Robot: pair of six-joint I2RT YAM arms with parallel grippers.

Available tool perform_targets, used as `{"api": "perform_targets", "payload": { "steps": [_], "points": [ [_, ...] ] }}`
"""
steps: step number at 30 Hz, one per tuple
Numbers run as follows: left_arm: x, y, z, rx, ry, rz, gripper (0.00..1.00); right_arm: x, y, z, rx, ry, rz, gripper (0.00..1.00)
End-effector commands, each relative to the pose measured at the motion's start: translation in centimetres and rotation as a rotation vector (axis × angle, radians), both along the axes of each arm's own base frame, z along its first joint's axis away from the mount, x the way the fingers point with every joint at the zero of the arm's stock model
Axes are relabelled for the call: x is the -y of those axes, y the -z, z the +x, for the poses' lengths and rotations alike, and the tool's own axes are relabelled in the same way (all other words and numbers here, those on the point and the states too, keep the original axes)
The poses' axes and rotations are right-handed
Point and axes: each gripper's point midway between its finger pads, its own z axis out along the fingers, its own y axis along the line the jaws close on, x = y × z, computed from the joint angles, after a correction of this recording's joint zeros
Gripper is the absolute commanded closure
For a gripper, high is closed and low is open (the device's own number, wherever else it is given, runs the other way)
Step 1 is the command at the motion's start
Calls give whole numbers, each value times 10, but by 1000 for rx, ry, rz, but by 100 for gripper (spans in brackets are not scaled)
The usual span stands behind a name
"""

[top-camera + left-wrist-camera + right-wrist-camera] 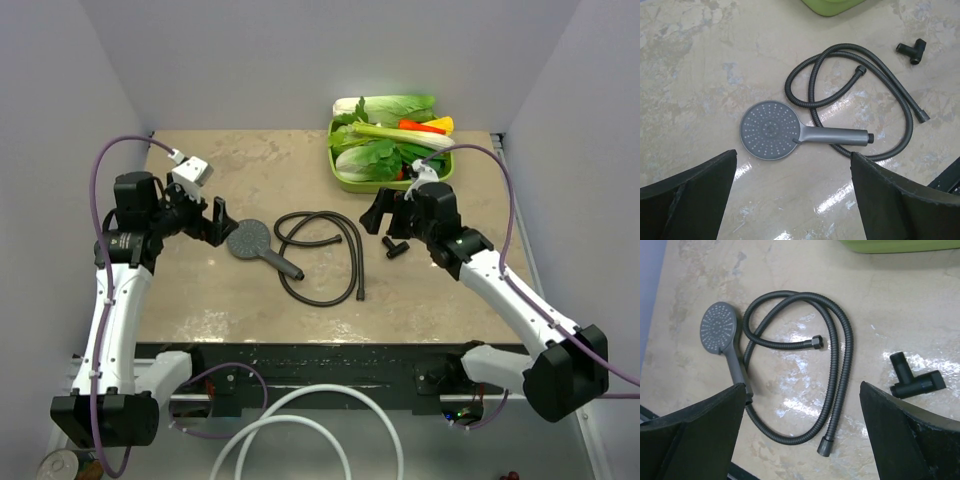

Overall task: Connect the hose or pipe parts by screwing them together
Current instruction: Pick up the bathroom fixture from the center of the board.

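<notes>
My left gripper (217, 222) and right gripper (380, 218) hover, jaws wide, empty; the shower head (771, 130) lies between them, the hose (840, 47) looped against its handle, the T-fitting (912, 50) apart rightward; I'd steady the handle, then meet threads squarely.

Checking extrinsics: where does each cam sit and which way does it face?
Top external: above, behind the bases, looking down on the table; both arms, left gripper and right gripper show.
Left wrist: left arm, facing down at the shower head; own fingers bottom corners.
Right wrist: right arm, down at hose and T-fitting; own fingers likewise.
Shared: all see those three parts.
</notes>
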Motion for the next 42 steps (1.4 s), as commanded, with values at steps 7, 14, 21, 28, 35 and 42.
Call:
{"api": "perform_targets", "payload": {
  "steps": [7,14,21,28,35,42],
  "points": [
    [20,24,-7,-37,169,-35,1,-52,6,-11,120,-147,-251,2],
    [32,34,-16,-28,304,-39,1,-123,25,-34,220,-435,-312,9],
    [31,55,-18,-72,338,-18,1,-155,68,-32,195,-500,-406,13],
    [20,69,-27,-83,322,-10,1,-193,79,-19,179,-621,-428,14],
    [1,67,-29,-75,310,14,1,-223,113,-20,113,-724,-432,22],
    [-12,73,-23,-127,286,-27,1,-233,145,-28,82,-775,-505,30]
  ]
}}
